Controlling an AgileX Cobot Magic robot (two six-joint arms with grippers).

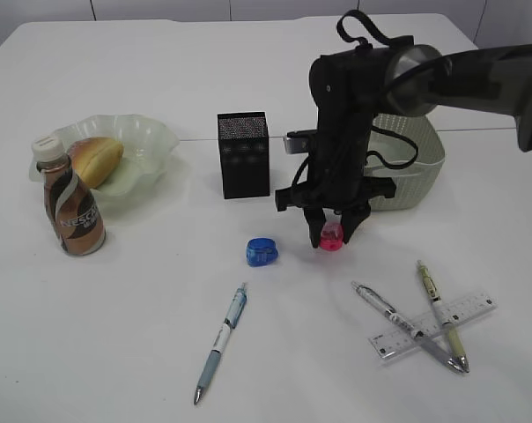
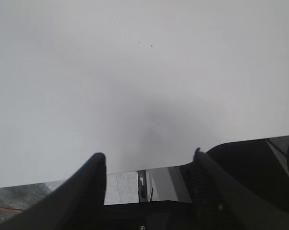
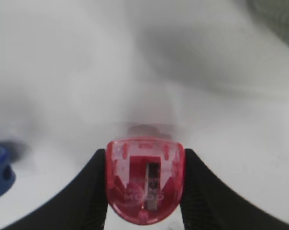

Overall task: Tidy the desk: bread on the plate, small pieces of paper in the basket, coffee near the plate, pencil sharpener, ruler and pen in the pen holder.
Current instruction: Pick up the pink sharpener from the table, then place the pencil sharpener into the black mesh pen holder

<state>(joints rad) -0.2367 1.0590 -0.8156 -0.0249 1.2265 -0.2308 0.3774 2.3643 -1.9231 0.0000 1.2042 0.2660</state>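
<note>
Lower frame, pens and clear plastic ruler point(image 1: 433, 325) wait crossed on the white desk point(image 1: 116, 335); mid-frame our right gripper point(image 1: 333, 231) pinches the translucent pink pencil sharpener point(image 3: 145, 179), bound for the black mesh pen holder point(image 1: 244, 154); left gripper point(image 2: 149, 165) half-open, empty.

Bright, even light; soft shadows; right wrist view blurred.

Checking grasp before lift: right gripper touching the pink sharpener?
Touching. Right wrist view shows both fingers pressed against the sides of the pink sharpener, no gap.
</note>
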